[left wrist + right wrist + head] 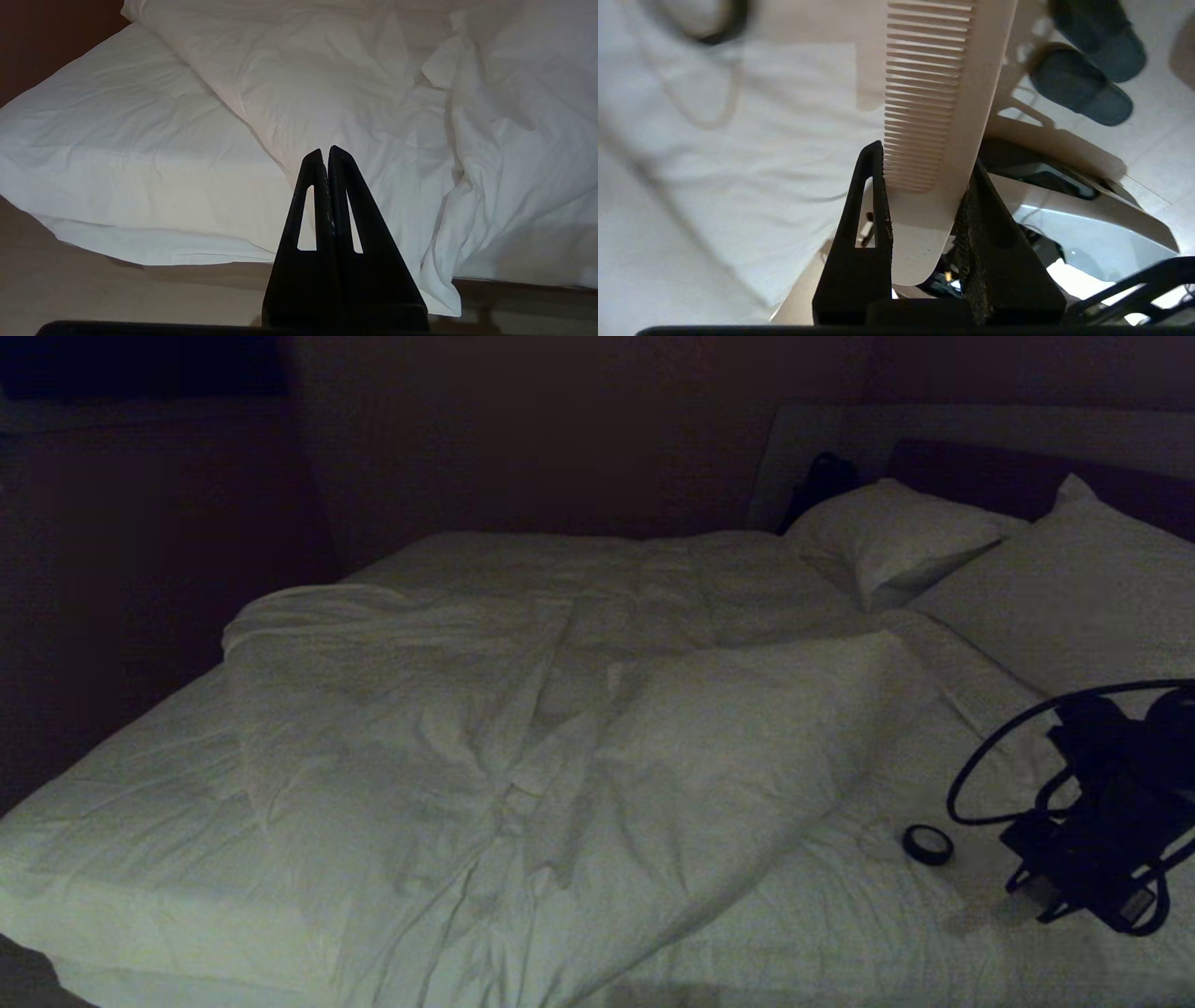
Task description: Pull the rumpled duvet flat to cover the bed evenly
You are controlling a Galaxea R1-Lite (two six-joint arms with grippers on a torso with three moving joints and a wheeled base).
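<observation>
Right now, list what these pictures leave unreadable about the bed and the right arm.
- Head view: the right gripper is a dark mass; the comb it clamps cannot be made out there.
- Head view: the bed is cut by the lower and right edges.
- Right wrist view: the small dark ring is blurred and cropped.
- Left wrist view: the duvet hides the sheet beneath.

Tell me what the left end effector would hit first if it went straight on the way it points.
Probably the duvet: the shut left end effector points at its creased folds hanging over the bed edge, though depth is unclear.
</observation>
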